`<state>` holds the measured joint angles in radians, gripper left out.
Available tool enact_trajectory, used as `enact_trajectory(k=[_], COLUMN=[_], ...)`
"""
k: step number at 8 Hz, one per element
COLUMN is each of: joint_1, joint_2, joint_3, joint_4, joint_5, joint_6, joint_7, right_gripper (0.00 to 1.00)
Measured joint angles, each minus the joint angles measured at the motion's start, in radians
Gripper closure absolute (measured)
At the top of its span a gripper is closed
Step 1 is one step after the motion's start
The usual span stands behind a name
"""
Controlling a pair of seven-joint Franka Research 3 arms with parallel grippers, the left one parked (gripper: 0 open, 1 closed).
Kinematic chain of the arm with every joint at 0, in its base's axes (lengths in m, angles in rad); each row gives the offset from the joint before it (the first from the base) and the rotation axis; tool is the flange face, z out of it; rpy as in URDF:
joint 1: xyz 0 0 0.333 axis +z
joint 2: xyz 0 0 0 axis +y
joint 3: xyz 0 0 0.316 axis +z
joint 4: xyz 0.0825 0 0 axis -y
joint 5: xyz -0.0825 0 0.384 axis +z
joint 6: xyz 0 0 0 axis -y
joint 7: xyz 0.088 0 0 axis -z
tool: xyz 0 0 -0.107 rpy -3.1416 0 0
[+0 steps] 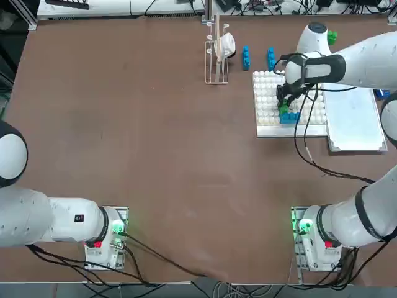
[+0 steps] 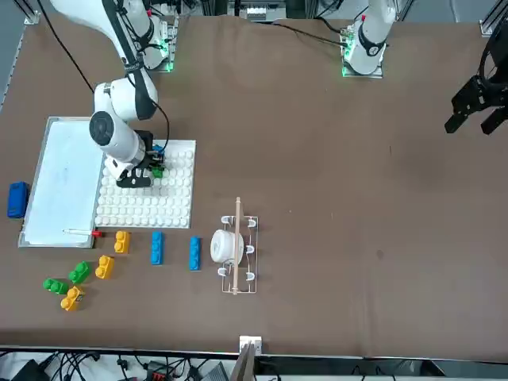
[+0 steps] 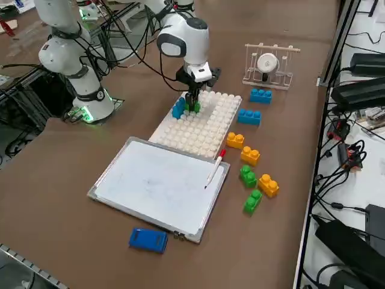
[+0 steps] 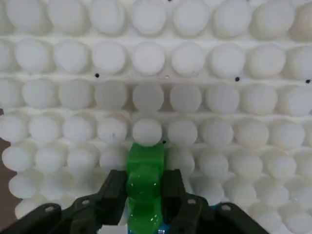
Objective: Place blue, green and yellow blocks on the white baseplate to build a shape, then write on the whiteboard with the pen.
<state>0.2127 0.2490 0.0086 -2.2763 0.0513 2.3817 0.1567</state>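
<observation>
Right claw (image 4: 145,192) clamping glossy green block (image 4: 145,187), knobbly white baseplate (image 4: 219,97)

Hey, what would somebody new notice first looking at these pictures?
The right gripper pinching a green block down on the white baseplate, beside a blue block. Next, the whiteboard alongside it, with loose blocks scattered off its far edge.

blue eraser (image 3: 148,239) | wire rack (image 3: 268,65) | white cup (image 2: 225,247)

Brown table (image 1: 124,124), cluttered cables (image 3: 346,150) beyond its edge.
</observation>
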Motion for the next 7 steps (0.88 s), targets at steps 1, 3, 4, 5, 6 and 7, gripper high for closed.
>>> enact_trajectory(k=[1,3,4,5,6,7], joint_1=[0.0,0.001,0.002,0.002,0.003,0.003], joint_2=[0.002,0.004,0.006,0.007,0.008,0.009], joint_3=[0.0,-0.001,-0.001,-0.001,-0.001,-0.001], joint_4=[0.003,0.007,0.009,0.012,0.013,0.014], joint_5=[-0.001,-0.002,-0.003,-0.005,-0.005,-0.005], joint_6=[-0.003,-0.009,-0.011,-0.014,-0.016,-0.014], joint_7=[0.0,0.0,0.0,0.0,0.001,0.001], right_gripper=[0.6,0.6,0.6,0.6,0.6,0.59])
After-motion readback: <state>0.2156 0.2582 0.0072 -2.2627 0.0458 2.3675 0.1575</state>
